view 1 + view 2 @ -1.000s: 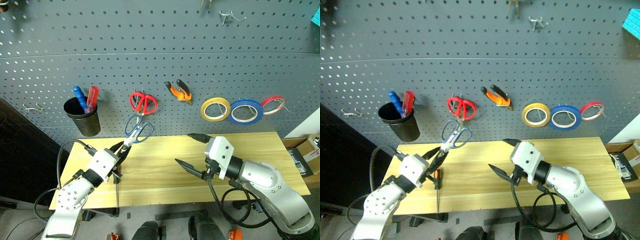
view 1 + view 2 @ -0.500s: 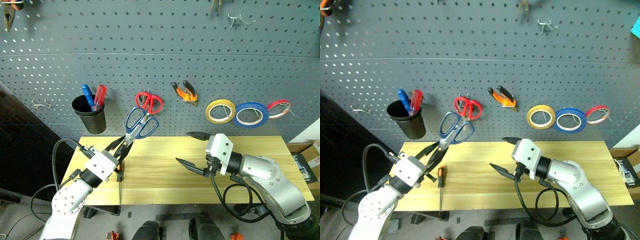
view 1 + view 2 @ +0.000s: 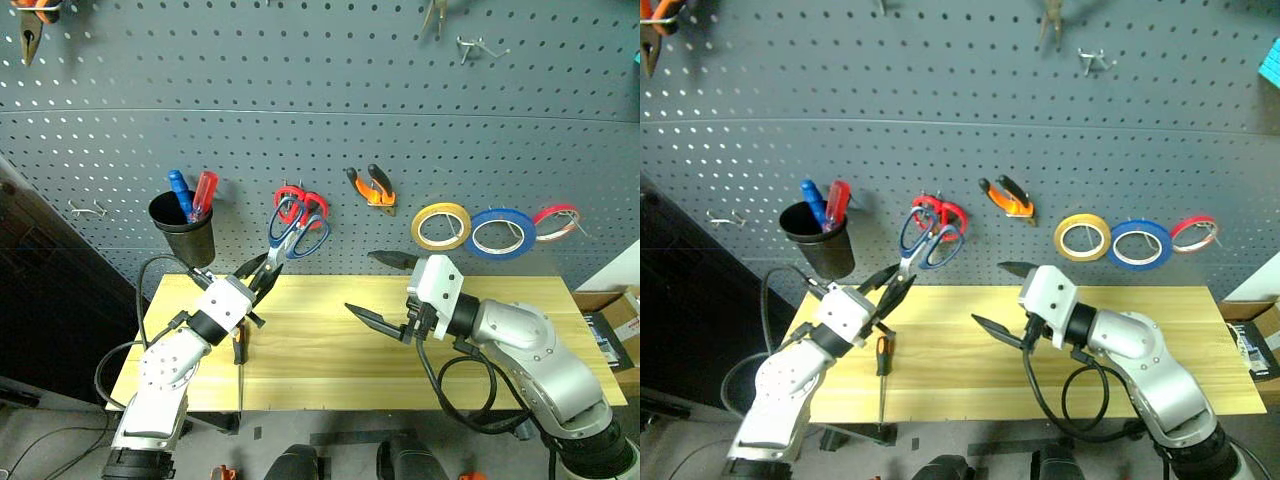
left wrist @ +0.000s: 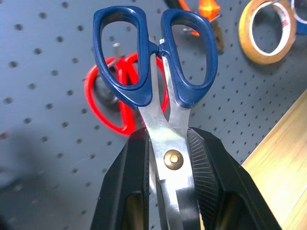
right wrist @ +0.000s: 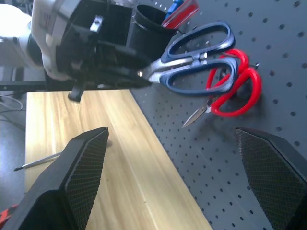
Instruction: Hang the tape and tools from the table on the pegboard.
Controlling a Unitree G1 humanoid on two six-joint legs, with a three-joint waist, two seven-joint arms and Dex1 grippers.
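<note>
My left gripper (image 3: 262, 277) is shut on the blades of the steel scissors with dark blue handles (image 3: 298, 234), also seen close up as scissors (image 4: 154, 86). Their handles are raised against the pegboard (image 3: 300, 100), overlapping the hanging red-handled scissors (image 3: 299, 200). The yellow tape (image 3: 440, 225) and the orange-and-black pliers (image 3: 372, 187) hang on the pegboard. A slim screwdriver (image 3: 880, 368) lies on the table (image 3: 330, 345) near its left front. My right gripper (image 3: 362, 283) hovers open and empty over the middle of the table.
A blue tape roll (image 3: 498, 231) and a red roll (image 3: 552, 217) hang right of the yellow one. A black cup (image 3: 181, 228) with two screwdrivers hangs at the left. Bare hooks (image 3: 472, 45) sit high up. A cardboard box (image 3: 612, 312) stands right of the table.
My left gripper has carried the blue-handled scissors up and to the right, from above the table's back edge to the red scissors on the pegboard. The right gripper has barely moved.
</note>
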